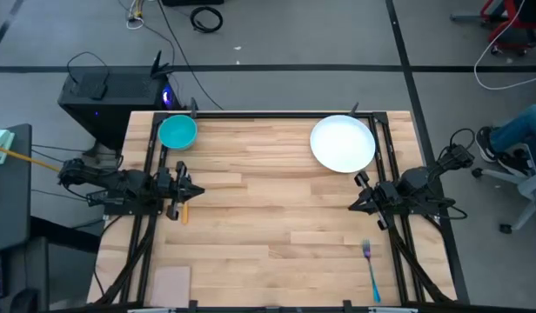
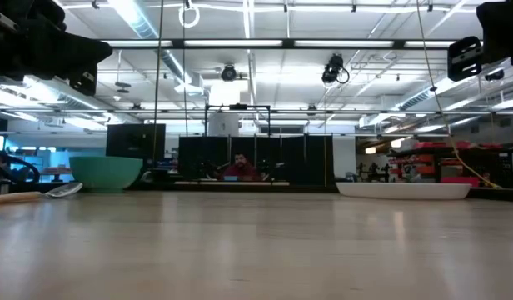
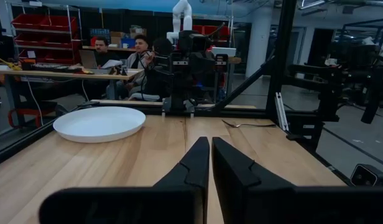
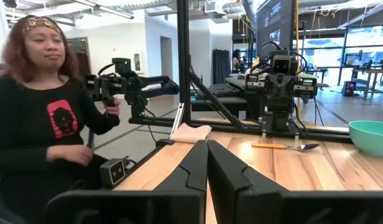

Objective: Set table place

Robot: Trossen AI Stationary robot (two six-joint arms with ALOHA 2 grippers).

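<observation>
No readable text, label, brand, number or sign in any view. Only a red graphic on a person's black shirt in the right wrist view, with no letters to make out.

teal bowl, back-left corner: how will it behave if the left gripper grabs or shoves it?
The teal bowl looks rigid with a smooth, glossy wall, so fingers may slip. Upright, wide and low, it seems unlikely to tip. On the smooth table a push would probably slide it.
</observation>
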